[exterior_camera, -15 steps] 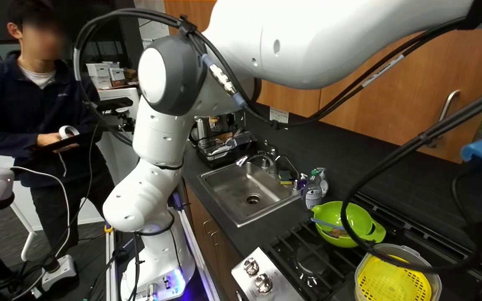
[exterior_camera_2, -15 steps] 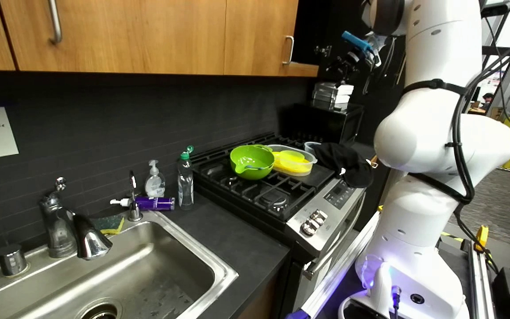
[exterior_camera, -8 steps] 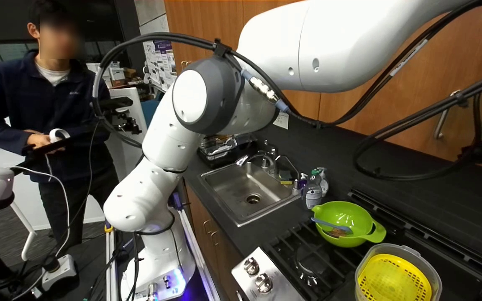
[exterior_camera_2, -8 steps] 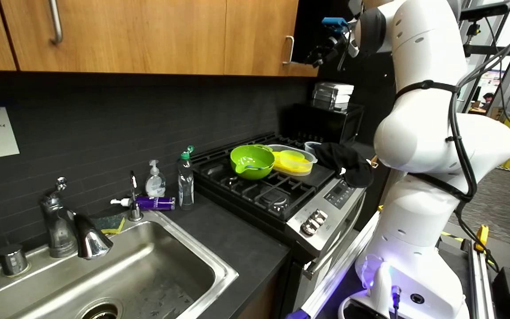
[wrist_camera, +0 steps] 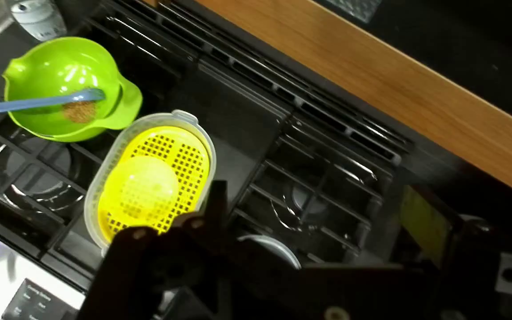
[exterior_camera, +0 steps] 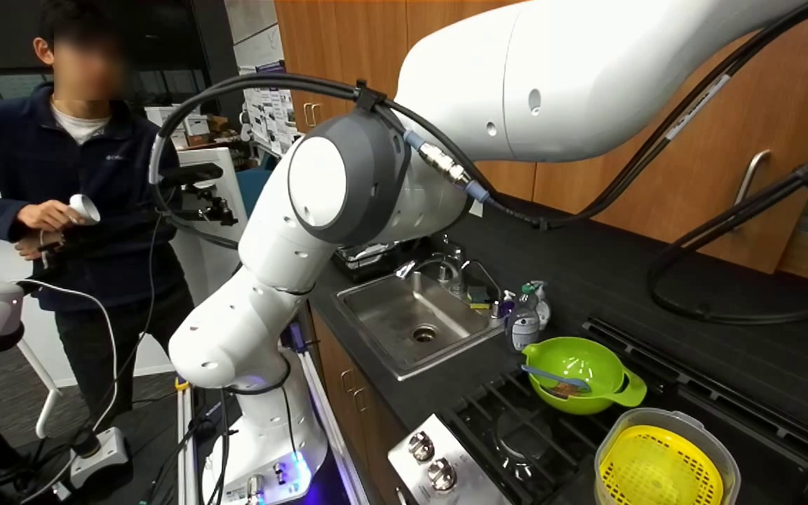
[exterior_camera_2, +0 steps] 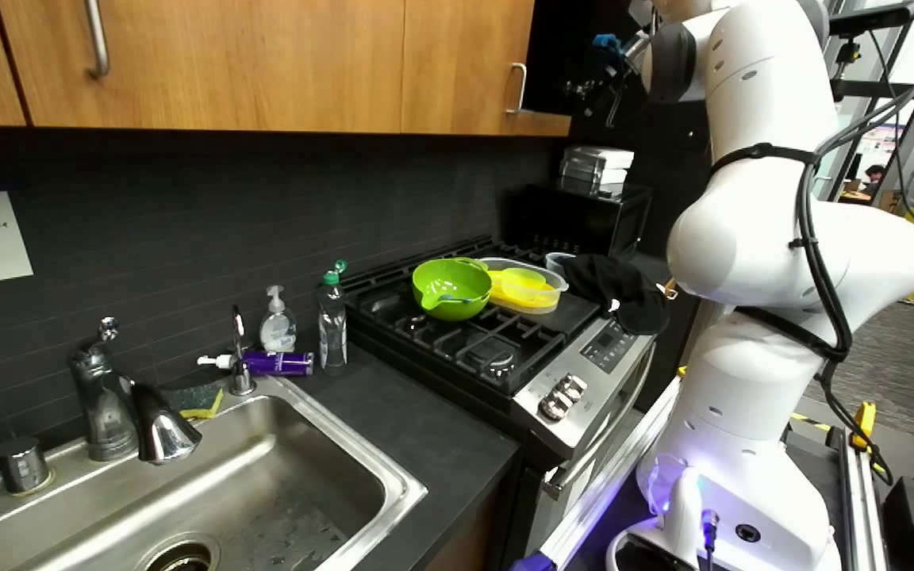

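My gripper (wrist_camera: 320, 204) hangs open above the stove, its two fingers (wrist_camera: 216, 202) wide apart with burner grates seen between them. In an exterior view the gripper (exterior_camera_2: 588, 91) is up beside the end of the wall cabinet. Below it in the wrist view is a clear oval container (wrist_camera: 211, 153) holding a yellow strainer (wrist_camera: 191, 164), with a round translucent yellow piece (wrist_camera: 147, 184) on top. Farther left stands a green bowl (wrist_camera: 100, 62) with a blue spoon (wrist_camera: 38, 103) and brown bits inside. A pale curved rim (wrist_camera: 276, 249) is partly hidden by the gripper.
A wooden cabinet edge (wrist_camera: 371, 73) crosses the wrist view's upper right. In an exterior view, white-lidded boxes (exterior_camera_2: 596, 166) top a black appliance, and a black cloth (exterior_camera_2: 624, 293) lies on the stove. Bottles (exterior_camera_2: 332, 329) stand by the sink (exterior_camera_2: 330, 444). A person (exterior_camera: 88, 189) stands behind the arm.
The arm has swung the gripper toward the cabinet, mostly during the earlier half second; since then the wrist has turned and shifted slightly. The bowl and container have stayed put. The person's hands have moved.
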Tool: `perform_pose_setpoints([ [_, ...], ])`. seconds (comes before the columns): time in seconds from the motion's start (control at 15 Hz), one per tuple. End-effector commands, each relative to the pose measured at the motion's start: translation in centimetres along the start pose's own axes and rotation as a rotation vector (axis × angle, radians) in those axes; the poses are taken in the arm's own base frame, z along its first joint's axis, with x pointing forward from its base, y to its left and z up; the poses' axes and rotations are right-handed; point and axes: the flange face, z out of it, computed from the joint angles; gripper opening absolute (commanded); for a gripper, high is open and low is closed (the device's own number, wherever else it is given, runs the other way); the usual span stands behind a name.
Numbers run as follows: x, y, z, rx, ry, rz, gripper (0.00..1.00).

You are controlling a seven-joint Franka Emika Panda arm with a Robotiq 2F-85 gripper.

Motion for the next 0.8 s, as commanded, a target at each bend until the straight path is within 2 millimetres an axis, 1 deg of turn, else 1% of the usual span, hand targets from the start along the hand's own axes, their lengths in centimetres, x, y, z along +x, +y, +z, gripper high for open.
perform_pose_setpoints([
  [0.0, -0.7, -0.4, -2.7, 0.114, 0.135, 0.097, 1.00],
  [0.13, -0.4, -0.5, -2.8, 0.140, 0.233, 0.148, 1.00],
  [0.27, -0.2, -0.6, -1.9, 0.117, 0.314, 0.186, 1.00],
  [0.4, 0.0, -0.2, 0.6, 0.028, 0.301, 0.187, 1.00],
  [0.6, -0.3, -0.3, 4.3, -0.044, 0.282, 0.206, 1.00],
  [0.73, -0.1, -0.2, 6.2, -0.084, 0.273, 0.218, 1.00],
])
